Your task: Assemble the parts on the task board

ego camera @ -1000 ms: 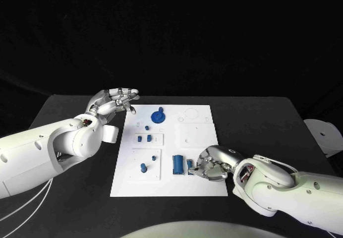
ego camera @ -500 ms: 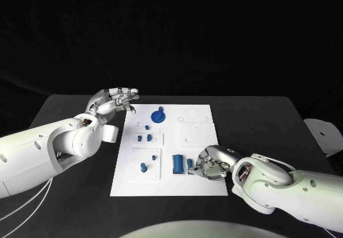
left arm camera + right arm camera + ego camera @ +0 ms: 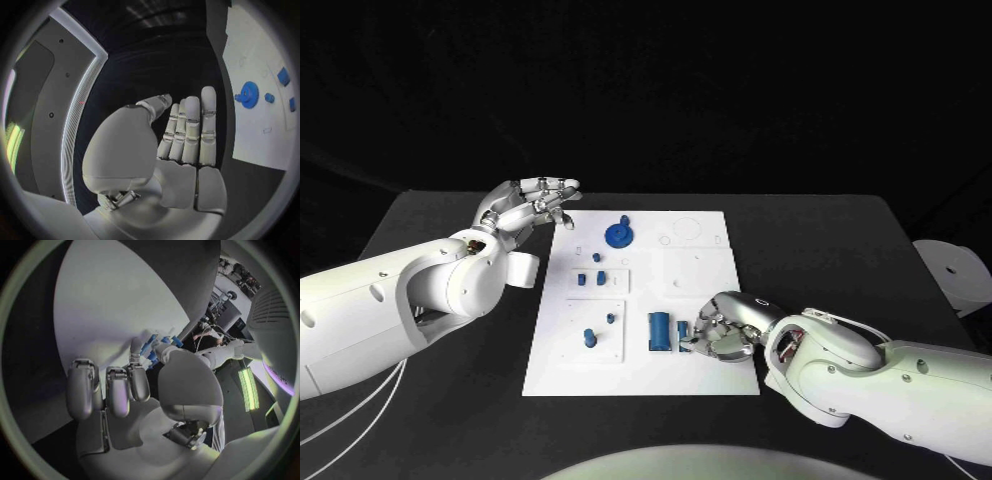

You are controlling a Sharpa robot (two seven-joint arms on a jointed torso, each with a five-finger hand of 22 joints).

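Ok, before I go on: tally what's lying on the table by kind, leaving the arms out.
Blue gear: 1
Tall blue block: 1
Small blue pieces: 6
White task board: 1
Total: 9

The bench is black w/ a matte top, and a dark backdrop hangs behind it. A white round object sits just off the bench's right edge, partly cut by the frame; cannot tell what it is.
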